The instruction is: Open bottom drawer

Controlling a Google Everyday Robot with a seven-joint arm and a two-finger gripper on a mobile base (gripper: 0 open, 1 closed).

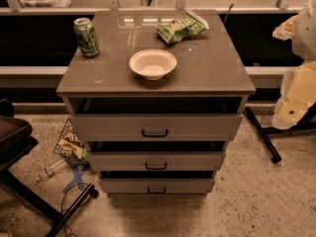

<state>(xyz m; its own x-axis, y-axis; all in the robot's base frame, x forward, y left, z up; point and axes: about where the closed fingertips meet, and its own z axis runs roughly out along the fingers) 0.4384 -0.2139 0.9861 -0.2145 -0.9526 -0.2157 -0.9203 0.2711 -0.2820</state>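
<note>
Bottom drawer [157, 185] lowest in grey cabinet [79, 80], looks shut, black handle [157, 190] facing out for pull. Tool [295, 95] far right beside cabinet, well off handle; fingers apart.

The bottom drawer [157, 185] is the lowest of 3 in the grey cabinet, just above the floor. Its front is flat, grey and level, with 1 small black bar handle [157, 190] at its centre. A dark strip shows above the front. The end effector [289, 113] hangs at the right edge, well apart from the drawer.
</note>
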